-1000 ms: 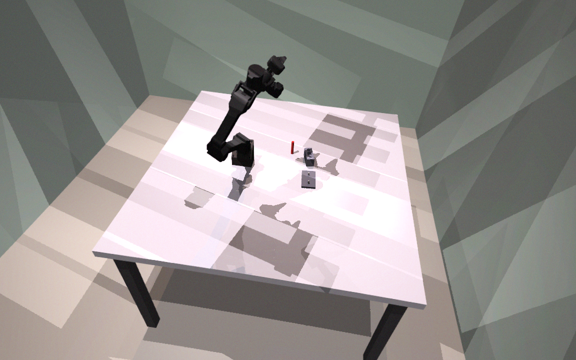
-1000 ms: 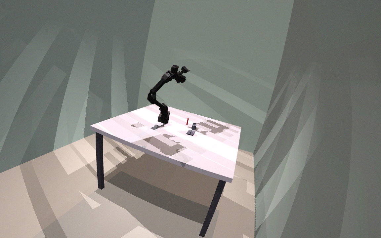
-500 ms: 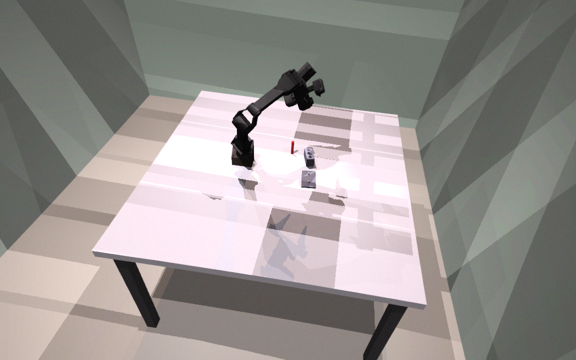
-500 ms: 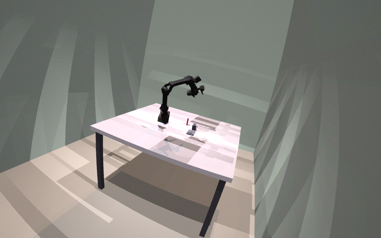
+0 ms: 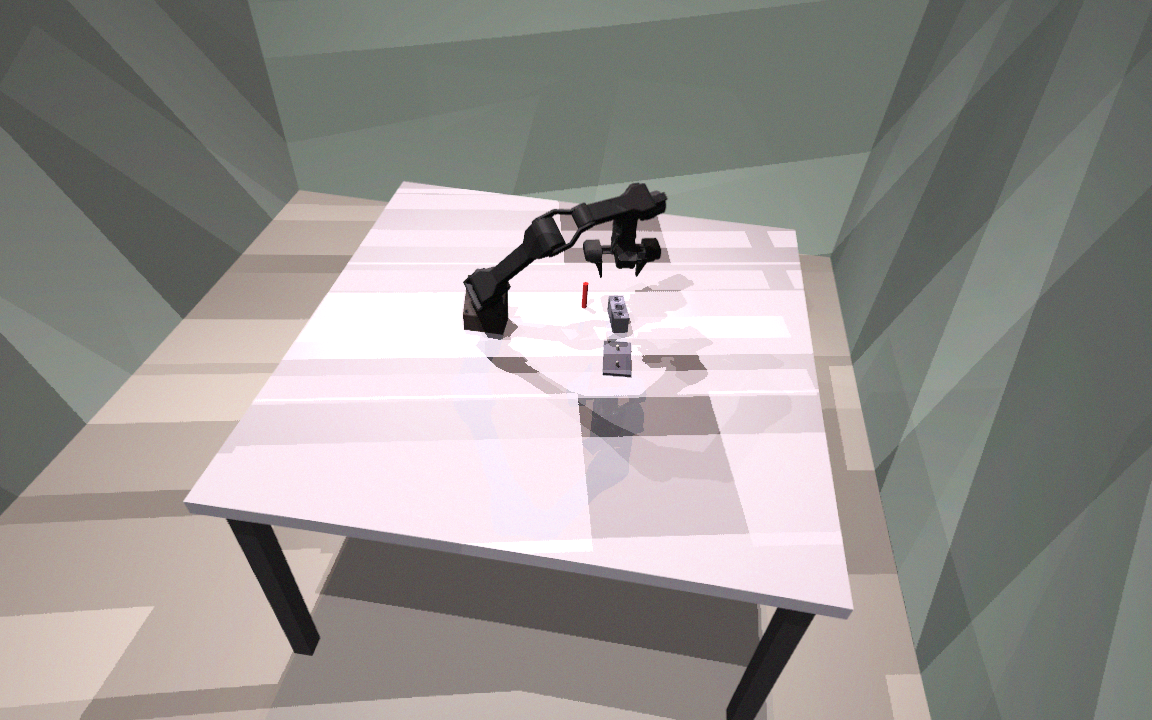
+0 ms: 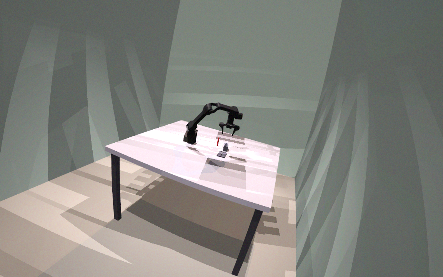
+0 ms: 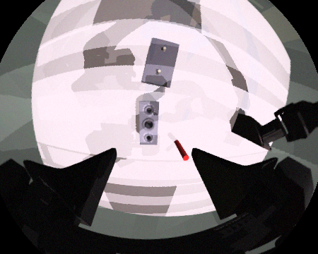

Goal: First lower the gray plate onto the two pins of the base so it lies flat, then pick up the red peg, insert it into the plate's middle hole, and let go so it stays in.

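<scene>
The gray plate (image 5: 618, 319) (image 6: 225, 148) (image 7: 154, 130), a block with three holes in a row, stands on the table beside the base, apart from it. The base (image 5: 609, 367) (image 6: 221, 154) (image 7: 161, 59) lies flat, a little turned relative to the plate, and its two pins are bare. The red peg (image 5: 584, 295) (image 6: 218, 141) (image 7: 181, 149) stands upright on the table, near the plate on the robot-mount side. My gripper (image 5: 619, 272) (image 6: 227, 134) (image 7: 155, 152) is wide open and empty, pointing down, high above the table behind the plate and peg in the top and exterior views.
The white table (image 5: 383, 465) (image 6: 188, 172) (image 7: 71, 123) carries all the parts. The arm's mount (image 5: 484, 315) (image 6: 190, 137) (image 7: 249, 128) stands on the table to the left of the peg in the top and exterior views, and the arm arches over from it. Shadows cross the tabletop.
</scene>
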`<state>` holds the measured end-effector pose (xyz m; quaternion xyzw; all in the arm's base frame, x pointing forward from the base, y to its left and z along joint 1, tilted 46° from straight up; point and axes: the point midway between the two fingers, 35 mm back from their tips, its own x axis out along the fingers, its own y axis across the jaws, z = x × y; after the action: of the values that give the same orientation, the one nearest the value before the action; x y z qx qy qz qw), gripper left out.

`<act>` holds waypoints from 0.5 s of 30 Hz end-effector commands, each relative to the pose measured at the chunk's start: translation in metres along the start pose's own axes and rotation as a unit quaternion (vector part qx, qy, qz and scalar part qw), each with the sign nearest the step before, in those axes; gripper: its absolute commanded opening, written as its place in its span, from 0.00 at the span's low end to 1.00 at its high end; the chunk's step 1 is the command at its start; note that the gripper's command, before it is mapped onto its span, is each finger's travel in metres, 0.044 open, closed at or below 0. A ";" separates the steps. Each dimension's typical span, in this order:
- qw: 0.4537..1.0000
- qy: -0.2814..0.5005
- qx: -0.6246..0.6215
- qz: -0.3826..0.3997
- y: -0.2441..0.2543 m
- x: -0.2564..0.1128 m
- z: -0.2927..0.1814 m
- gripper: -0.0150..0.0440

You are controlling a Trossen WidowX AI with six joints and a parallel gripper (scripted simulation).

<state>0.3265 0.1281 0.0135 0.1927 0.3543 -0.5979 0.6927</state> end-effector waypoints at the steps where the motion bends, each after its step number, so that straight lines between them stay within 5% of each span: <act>1: 1.000 -0.013 0.004 -0.001 0.006 0.001 0.003 1.00; 8: 1.000 -0.014 0.004 -0.001 0.006 0.064 0.005 1.00; 15: 1.000 -0.015 0.004 -0.001 0.007 0.071 0.006 1.00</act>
<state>0.3356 0.0794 -0.0321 0.1876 0.3431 -0.6081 0.6909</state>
